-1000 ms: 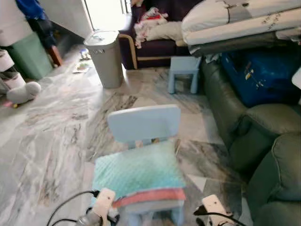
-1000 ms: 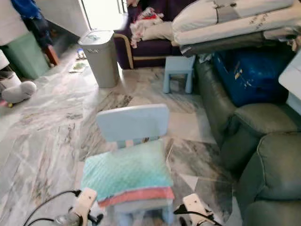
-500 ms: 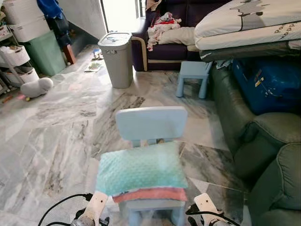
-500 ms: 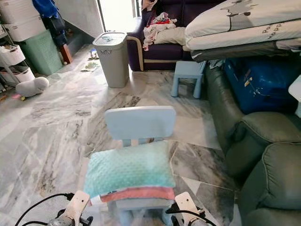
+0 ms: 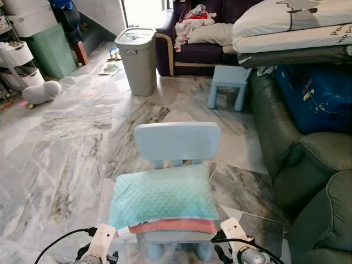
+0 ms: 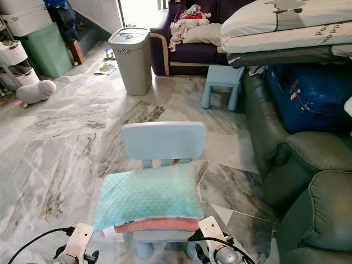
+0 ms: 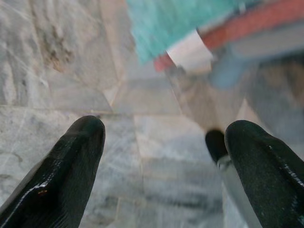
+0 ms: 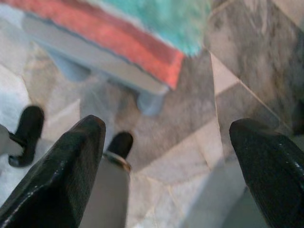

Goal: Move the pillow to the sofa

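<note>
A teal dotted pillow (image 5: 163, 193) with a coral-red underside lies flat on the seat of a small pale blue child's chair (image 5: 177, 141), right in front of me. A dark green leather sofa (image 5: 311, 157) stands to the right of the chair. My left gripper (image 7: 165, 130) hangs open above the marble floor, short of the pillow's near left corner (image 7: 183, 21). My right gripper (image 8: 168, 127) is open too, low by the pillow's near right corner (image 8: 156, 19) and a chair leg. Both wrists (image 5: 102, 242) (image 5: 232, 233) show at the chair's front.
Folded mattresses (image 5: 291, 25) and a blue bag (image 5: 316, 93) rest on the far part of the green sofa. A blue stool (image 5: 227, 82), a grey lidded bin (image 5: 136, 59) and a purple sofa (image 5: 192, 52) with laundry stand behind. A green bin and white boxes (image 5: 52, 50) line the left.
The whole view has shifted as the camera moved. The pillow lies on the chair as before. Both arms stay low at the chair's front.
</note>
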You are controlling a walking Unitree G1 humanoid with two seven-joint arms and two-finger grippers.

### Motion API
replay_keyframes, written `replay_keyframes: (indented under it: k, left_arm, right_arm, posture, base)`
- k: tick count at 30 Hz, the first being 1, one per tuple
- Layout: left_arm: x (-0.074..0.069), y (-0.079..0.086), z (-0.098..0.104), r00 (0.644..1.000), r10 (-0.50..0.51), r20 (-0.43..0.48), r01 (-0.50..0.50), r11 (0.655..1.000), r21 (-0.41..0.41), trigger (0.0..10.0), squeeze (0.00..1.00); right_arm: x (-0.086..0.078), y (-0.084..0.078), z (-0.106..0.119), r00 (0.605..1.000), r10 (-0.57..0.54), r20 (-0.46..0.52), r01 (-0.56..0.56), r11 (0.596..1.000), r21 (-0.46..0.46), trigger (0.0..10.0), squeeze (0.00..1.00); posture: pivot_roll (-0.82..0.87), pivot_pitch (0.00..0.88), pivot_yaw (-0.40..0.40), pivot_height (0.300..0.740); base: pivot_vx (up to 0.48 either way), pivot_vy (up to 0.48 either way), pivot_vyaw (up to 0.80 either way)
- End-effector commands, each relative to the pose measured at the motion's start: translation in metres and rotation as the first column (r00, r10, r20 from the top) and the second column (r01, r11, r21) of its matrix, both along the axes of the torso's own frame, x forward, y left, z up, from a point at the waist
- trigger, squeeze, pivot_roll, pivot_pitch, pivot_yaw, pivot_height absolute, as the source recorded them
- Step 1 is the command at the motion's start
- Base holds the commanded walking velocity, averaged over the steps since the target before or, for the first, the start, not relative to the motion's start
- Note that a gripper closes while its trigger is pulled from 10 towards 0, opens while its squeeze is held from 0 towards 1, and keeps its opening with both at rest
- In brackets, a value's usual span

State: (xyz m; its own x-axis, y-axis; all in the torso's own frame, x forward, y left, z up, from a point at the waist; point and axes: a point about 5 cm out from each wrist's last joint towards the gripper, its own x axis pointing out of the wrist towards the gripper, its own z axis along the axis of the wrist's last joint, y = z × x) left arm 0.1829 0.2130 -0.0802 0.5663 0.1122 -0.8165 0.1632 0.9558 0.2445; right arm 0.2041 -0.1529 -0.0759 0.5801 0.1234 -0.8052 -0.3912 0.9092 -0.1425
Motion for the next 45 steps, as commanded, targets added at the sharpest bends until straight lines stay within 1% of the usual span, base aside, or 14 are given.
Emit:
replay_keyframes:
  k: [1, 3, 7, 9, 13, 17, 23, 28, 31, 33, 36, 37, 40, 45]
  left_arm:
    - [0.014, 0.003, 0.008, 0.997, 0.03, 0.076, -0.031, 1.0, 0.006, 10.0, 0.0]
    - [0.036, 0.0, 0.022, 0.978, 0.068, 0.199, -0.06, 0.997, -0.042, 10.0, 0.0]
    - [0.055, -0.006, 0.036, 0.944, 0.106, 0.313, -0.068, 0.989, -0.132, 10.0, 0.0]
    - [0.062, -0.004, 0.043, 0.925, 0.126, 0.359, -0.073, 0.985, -0.156, 10.0, 0.0]
    - [0.073, -0.004, 0.054, 0.891, 0.105, 0.442, -0.041, 0.987, -0.153, 10.0, 0.0]
    - [0.091, -0.008, 0.078, 0.797, 0.058, 0.601, 0.015, 0.993, -0.116, 10.0, 0.0]
    - [0.108, -0.016, 0.11, 0.639, 0.055, 0.767, 0.025, 0.995, -0.093, 10.0, 0.0]
    - [0.108, -0.025, 0.141, 0.479, -0.012, 0.877, 0.103, 0.994, -0.043, 10.0, 0.0]
    - [0.103, -0.029, 0.152, 0.428, 0.008, 0.904, 0.104, 0.993, -0.059, 10.0, 0.0]
    - [0.102, -0.031, 0.157, 0.422, 0.096, 0.902, 0.092, 0.985, -0.148, 10.0, 0.0]
    - [0.102, -0.031, 0.157, 0.422, 0.113, 0.9, 0.09, 0.982, -0.165, 10.0, 0.0]
    - [0.102, -0.034, 0.162, 0.43, 0.194, 0.882, 0.089, 0.963, -0.256, 10.0, 0.0]
    - [0.101, -0.038, 0.166, 0.439, 0.254, 0.862, 0.108, 0.937, -0.332, 10.0, 0.0]
    - [0.093, -0.034, 0.163, 0.457, 0.249, 0.854, 0.095, 0.941, -0.325, 10.0, 0.0]
  right_arm:
    - [0.006, 0.006, 0.003, 1.0, -0.013, 0.023, 0.013, 1.0, 0.017, 10.0, 0.0]
    - [0.018, 0.014, 0.011, 0.996, -0.052, 0.079, 0.046, 0.996, 0.077, 10.0, 0.0]
    - [0.031, 0.01, 0.021, 0.982, -0.105, 0.159, 0.079, 0.984, 0.159, 10.0, 0.0]
    - [0.027, -0.022, 0.024, 0.97, -0.146, 0.193, 0.11, 0.977, 0.186, 10.0, 0.0]
    - [0.028, -0.037, 0.029, 0.957, -0.166, 0.24, 0.118, 0.972, 0.202, 10.0, 0.0]
    - [0.044, -0.04, 0.044, 0.921, -0.195, 0.338, 0.118, 0.965, 0.234, 10.0, 0.0]
    - [0.089, -0.026, 0.096, 0.793, -0.229, 0.565, 0.023, 0.937, 0.348, 10.0, 0.0]
    - [0.09, -0.025, 0.121, 0.721, -0.296, 0.626, -0.013, 0.898, 0.44, 10.0, 0.0]
    - [0.084, -0.024, 0.126, 0.705, -0.309, 0.638, -0.025, 0.888, 0.458, 10.0, 0.0]
    - [0.08, -0.023, 0.13, 0.697, -0.323, 0.64, -0.026, 0.881, 0.473, 10.0, 0.0]
    - [0.079, -0.023, 0.131, 0.696, -0.327, 0.639, -0.025, 0.879, 0.477, 10.0, 0.0]
    - [0.076, -0.022, 0.138, 0.687, -0.35, 0.637, -0.018, 0.868, 0.496, 10.0, 0.0]
    - [0.073, -0.022, 0.145, 0.677, -0.382, 0.629, -0.008, 0.851, 0.526, 10.0, 0.0]
    - [0.074, -0.02, 0.156, 0.663, -0.434, 0.61, 0.002, 0.816, 0.578, 10.0, 0.0]
  posture:
    - [-0.12, 0.0, 0.017, 0.74]
    - [-0.12, 0.0, 0.014, 0.74]
    - [-0.12, 0.0, 0.012, 0.74]
    - [-0.12, 0.0, 0.009, 0.74]
    - [-0.12, 0.0, 0.01, 0.74]
    - [-0.12, 0.0, 0.01, 0.74]
    - [-0.12, 0.0, 0.005, 0.74]
    - [-0.12, 0.0, 0.001, 0.74]
    - [-0.12, 0.0, 0.003, 0.74]
    - [-0.13, 0.0, 0.004, 0.74]
    - [-0.13, 0.0, 0.004, 0.74]
    - [-0.13, 0.0, 0.003, 0.74]
    - [-0.13, 0.0, 0.003, 0.74]
    - [-0.12, 0.0, -0.004, 0.74]
  base:
    - [0.0, 0.0, 0.0]
    - [0.0, 0.0, 0.0]
    - [0.0, 0.0, 0.0]
    - [0.0, 0.0, 0.0]
    - [0.0, 0.0, 0.0]
    - [0.0, 0.0, 0.0]
    - [0.0, 0.0, 0.0]
    - [0.0, 0.0, 0.0]
    - [0.0, 0.0, 0.0]
    - [0.0, 0.0, 0.0]
    - [0.0, 0.0, 0.0]
    - [0.0, 0.0, 0.0]
    - [0.0, 0.0, 0.0]
    - [0.0, 0.0, 0.0]
